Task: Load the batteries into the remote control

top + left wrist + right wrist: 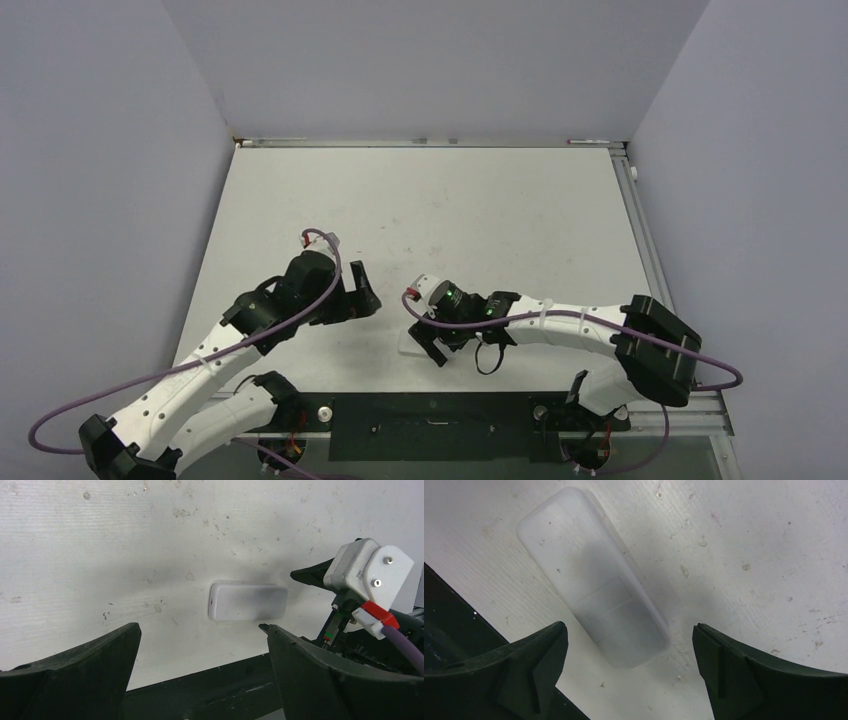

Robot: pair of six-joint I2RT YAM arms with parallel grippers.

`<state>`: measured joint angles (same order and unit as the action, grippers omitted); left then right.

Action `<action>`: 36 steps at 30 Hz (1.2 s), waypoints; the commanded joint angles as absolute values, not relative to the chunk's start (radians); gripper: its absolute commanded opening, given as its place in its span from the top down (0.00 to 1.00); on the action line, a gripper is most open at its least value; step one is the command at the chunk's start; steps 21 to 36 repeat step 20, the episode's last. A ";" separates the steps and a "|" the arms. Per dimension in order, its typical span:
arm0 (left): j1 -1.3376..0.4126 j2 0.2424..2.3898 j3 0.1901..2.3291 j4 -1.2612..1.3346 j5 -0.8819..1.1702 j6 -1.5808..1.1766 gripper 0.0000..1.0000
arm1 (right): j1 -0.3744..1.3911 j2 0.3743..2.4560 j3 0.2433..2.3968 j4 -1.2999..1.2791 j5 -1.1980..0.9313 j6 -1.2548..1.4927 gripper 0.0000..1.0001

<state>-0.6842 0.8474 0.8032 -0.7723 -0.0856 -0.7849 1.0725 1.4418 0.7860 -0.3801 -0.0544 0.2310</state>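
The remote control (594, 600) lies flat on the table with its plain white back up; the battery cover's seams show across its near half. It also shows in the left wrist view (248, 601), and in the top view (412, 343) it is mostly hidden under my right arm. My right gripper (629, 650) is open and empty, hovering just above the remote's near end. My left gripper (200, 635) is open and empty, a short way left of the remote (372, 300). No batteries are in view.
The table's dark front rail (430, 425) runs just on my side of the remote, near the arm bases. My right wrist (367, 575) with its purple cable sits close to the remote's right end. Grey walls enclose the table (430, 200).
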 commanded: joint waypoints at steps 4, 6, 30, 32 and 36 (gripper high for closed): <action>-0.676 0.750 0.764 -0.756 -0.125 -0.822 0.04 | 1.064 1.407 0.855 -0.266 0.037 0.324 0.05; -0.676 0.737 0.768 -0.757 -0.136 -0.815 0.04 | 1.064 1.401 0.863 -0.275 0.094 0.364 0.04; -0.675 0.651 0.820 -0.701 -0.207 -0.727 0.04 | 1.071 0.976 0.736 -0.284 0.396 0.533 0.04; -0.675 0.651 0.820 -0.701 -0.207 -0.727 0.04 | 1.071 0.976 0.736 -0.284 0.396 0.533 0.04; -0.675 0.651 0.820 -0.701 -0.207 -0.727 0.04 | 1.071 0.976 0.736 -0.284 0.396 0.533 0.04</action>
